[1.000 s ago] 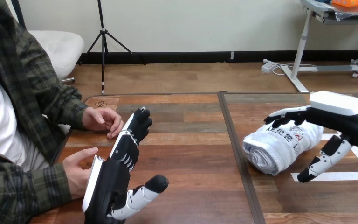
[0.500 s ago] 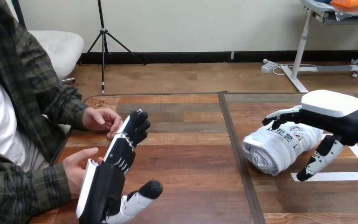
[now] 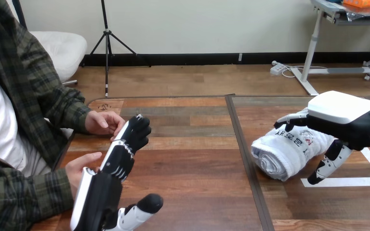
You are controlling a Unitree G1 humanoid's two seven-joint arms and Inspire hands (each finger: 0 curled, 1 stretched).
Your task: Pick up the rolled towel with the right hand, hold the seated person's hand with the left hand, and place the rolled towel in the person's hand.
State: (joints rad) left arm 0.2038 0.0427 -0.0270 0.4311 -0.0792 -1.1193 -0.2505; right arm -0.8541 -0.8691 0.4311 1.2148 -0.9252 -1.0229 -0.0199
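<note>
Wooden table | rolled towel under right hand, spread wide, not clasping | left hand straight, holding nothing

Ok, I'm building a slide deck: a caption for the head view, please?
Right hand poised open over the rolled towel; left hand open beside the person's hands.

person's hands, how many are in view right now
2. The farther person's hand rests at the left edge of the table, by the fingertips of the left hand. The nearer person's hand sits beside that hand, partly hidden behind it.
</note>
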